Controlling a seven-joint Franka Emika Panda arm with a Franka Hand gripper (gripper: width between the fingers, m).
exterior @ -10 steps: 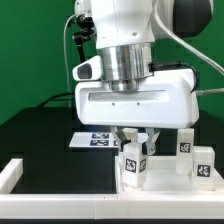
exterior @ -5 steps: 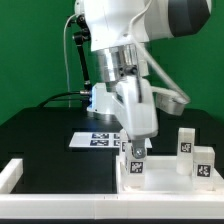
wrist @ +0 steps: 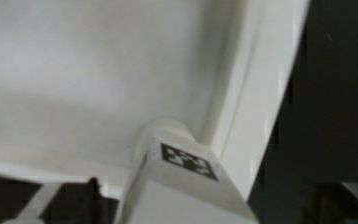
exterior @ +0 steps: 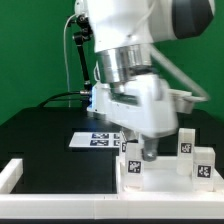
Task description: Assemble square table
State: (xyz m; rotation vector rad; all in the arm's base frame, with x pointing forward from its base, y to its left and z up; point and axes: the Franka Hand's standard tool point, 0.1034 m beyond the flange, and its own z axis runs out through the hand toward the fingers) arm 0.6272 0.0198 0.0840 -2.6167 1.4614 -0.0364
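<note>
I see the gripper [exterior: 147, 150] low over the slab [exterior: 165, 178], beside a standing leg [exterior: 133, 160]; its grip, I cannot tell.

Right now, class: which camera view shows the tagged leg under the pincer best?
The wrist view: the leg fills the frame's near part, its tag clear against the tabletop. In the exterior view the pincer partly hides that leg.

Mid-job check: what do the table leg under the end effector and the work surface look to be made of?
The leg looks like white moulded plastic, matte: blocky, uniform colour, with a black-and-white tag on its face; the wrist view shows the same smooth white leg. The work surface appears to be a black matte sheet or cloth; no glare, though its exact material is unclear.
</note>
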